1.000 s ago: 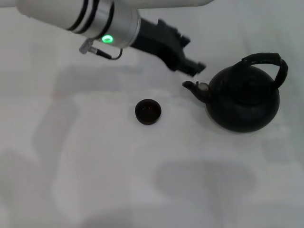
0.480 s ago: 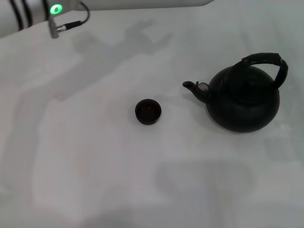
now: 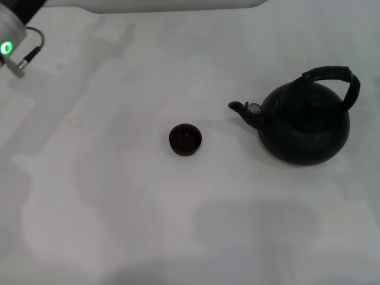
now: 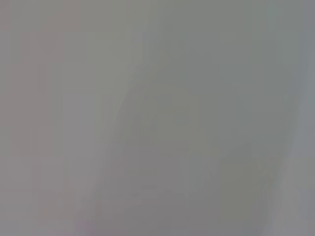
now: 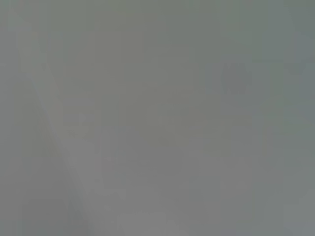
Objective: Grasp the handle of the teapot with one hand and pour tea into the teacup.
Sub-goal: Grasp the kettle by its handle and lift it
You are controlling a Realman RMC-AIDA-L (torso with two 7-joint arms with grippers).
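Right now the left gripper is open, but the right one does not show, so I cannot tell whether it is released or clenched; only a bit of the left arm [image 3: 9,35], with its green light, peeks in at the ten o'clock corner, and both wrist views give nothing but blank grey surface. On the white table [image 3: 119,225] the teapot [image 3: 304,124] sits upright out at three o'clock, its handle [image 3: 335,80] arched over the top and leaning toward the far right side, its spout [image 3: 243,110] aimed toward the teacup [image 3: 185,139]. The cup stands near the middle, well apart from the spout, with something dark inside it. By my reckoning the grasp is not yet made. To do it well, an arm should come down over the crown of the hoop, close squarely around it, lift straight before carrying the spout above the cup, then tip slowly
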